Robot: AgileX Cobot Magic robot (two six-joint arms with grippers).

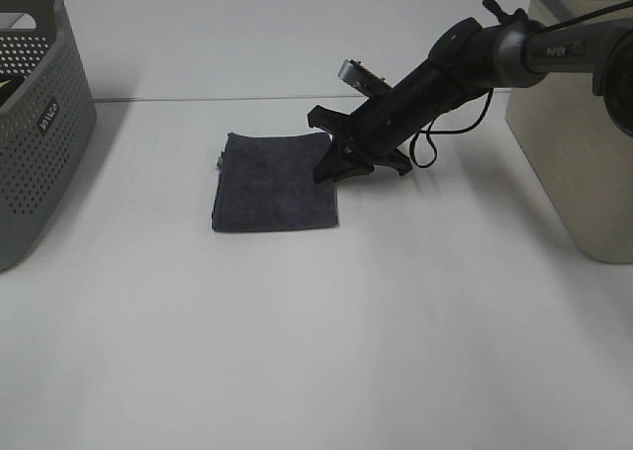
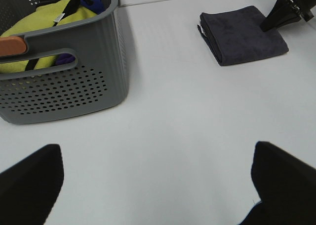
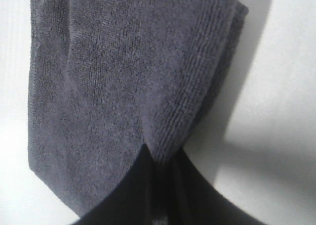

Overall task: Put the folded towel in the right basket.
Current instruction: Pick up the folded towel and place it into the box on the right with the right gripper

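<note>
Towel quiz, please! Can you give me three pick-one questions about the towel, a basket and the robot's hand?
1. Where is the towel? A in a basket; B on the table; C on a hook.
2. What colour is the left basket? A grey; B pink; C green.
3. What is the right gripper doing? A wide open above the towel; B holding a cup; C pinching the towel's edge.
Answers: B, it lies flat on the white tabletop; A, its holed walls are grey; C, the right wrist view shows it closed on a fold of the cloth.
</note>
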